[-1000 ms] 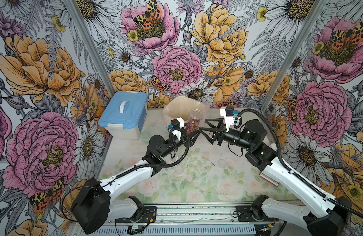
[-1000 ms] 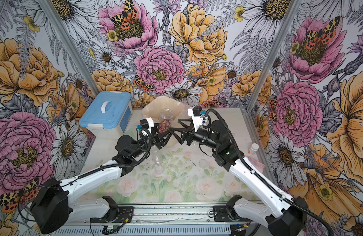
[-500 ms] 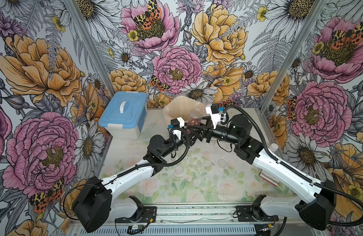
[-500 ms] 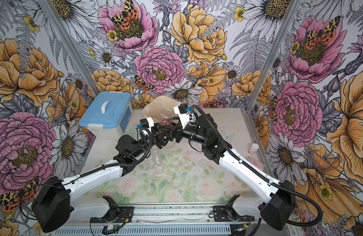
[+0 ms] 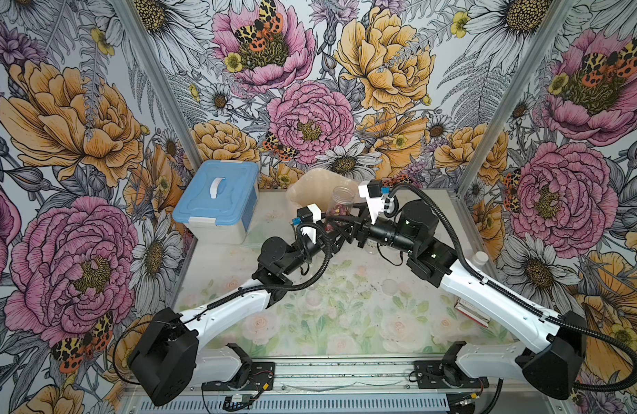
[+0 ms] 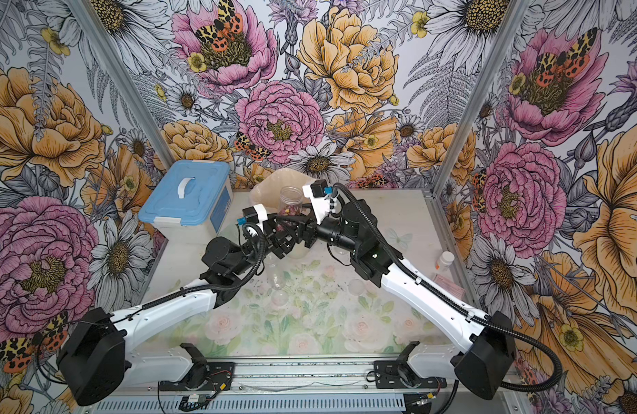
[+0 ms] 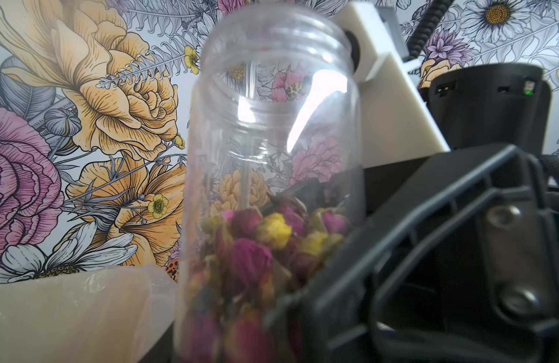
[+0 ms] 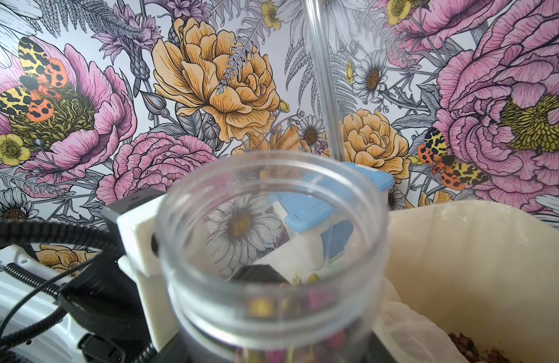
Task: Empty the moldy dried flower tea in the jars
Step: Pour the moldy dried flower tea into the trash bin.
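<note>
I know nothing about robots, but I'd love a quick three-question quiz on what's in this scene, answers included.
1. True or false: the lifted jar has its lid on.
2. The storage box has a lid that is: A) blue B) red C) green.
3. Fill in: the tea inside the jar is made of dried ____.
Key: 1 false; 2 A; 3 flowers.
</note>
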{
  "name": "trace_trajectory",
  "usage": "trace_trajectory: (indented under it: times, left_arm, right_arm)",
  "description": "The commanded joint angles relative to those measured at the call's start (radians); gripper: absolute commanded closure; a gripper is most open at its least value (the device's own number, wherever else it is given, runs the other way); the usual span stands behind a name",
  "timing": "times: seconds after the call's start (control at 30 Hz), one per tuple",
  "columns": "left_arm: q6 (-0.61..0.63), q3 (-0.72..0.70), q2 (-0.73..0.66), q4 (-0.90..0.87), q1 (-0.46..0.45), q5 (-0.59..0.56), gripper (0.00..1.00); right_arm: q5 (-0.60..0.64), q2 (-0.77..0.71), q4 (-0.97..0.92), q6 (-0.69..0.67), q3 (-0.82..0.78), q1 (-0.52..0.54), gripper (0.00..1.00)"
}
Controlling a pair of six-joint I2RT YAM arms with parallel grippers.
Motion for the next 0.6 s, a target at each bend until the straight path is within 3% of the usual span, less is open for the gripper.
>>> trace_trajectory:
  times: [0.0,0.27,0.47,0.57]
  left_arm:
    - [-0.010,0.023,0.010,-0.017,-0.010,-0.008,0.56]
    - [0.012,0.048,-0.010,-0.138,-0.008,-0.035,0.38]
    - [0.056,0.058,-0.066,-0.273,-0.007,-0.078,0.12]
    - [0.069,0.044,-0.113,-0.329,-0.004,-0.112,0.04]
  right_arm:
    - [0.014,0.018,0.024,-0.021,0.025,0.027,0.64]
    - [0.093,0.013,-0.064,-0.061,0.058,0.027,0.81]
    - [0.225,0.001,-0.229,-0.154,0.125,0.019,0.86]
    - [0.298,0.006,-0.310,-0.202,0.168,0.009,0.87]
